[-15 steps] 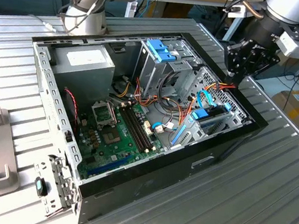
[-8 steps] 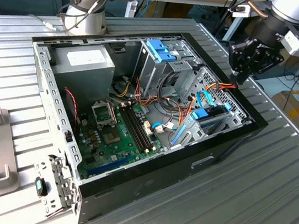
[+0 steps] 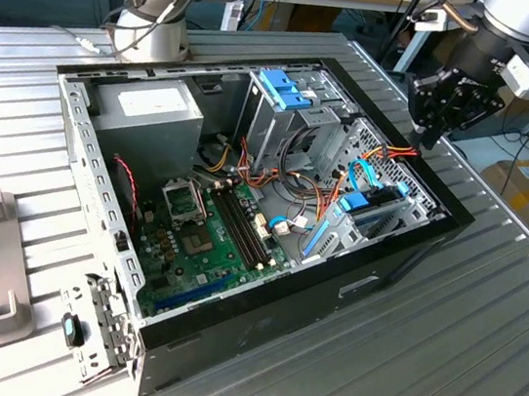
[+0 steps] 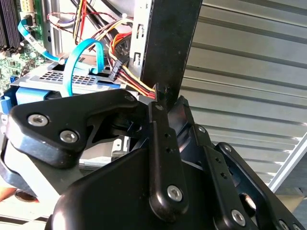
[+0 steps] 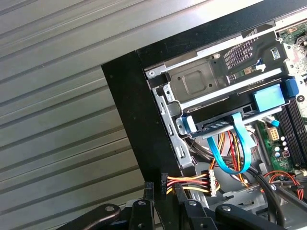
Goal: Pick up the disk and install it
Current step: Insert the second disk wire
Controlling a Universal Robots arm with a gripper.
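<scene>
Flat metal disk (image 5: 230, 125) in its light-blue plastic rail frame, seated in the open black computer case's (image 3: 256, 325) drive bay; black gripper (image 3: 429, 135) hovering above, jaws partly open, holding nothing.

An open computer case (image 3: 254, 339) lies on the ribbed metal table (image 3: 481, 337), green motherboard (image 3: 204, 239) exposed inside.

1. The table (image 3: 484, 318) is ribbed grey metal with a dull sheen.
2. The computer case (image 3: 256, 330) has matt black outer walls and bare, perforated grey metal inside.
3. The gripper (image 3: 442, 107) is matt black with shiny screw heads.
4. The data cable (image 5: 229, 148) is smooth, glossy blue plastic.
</scene>
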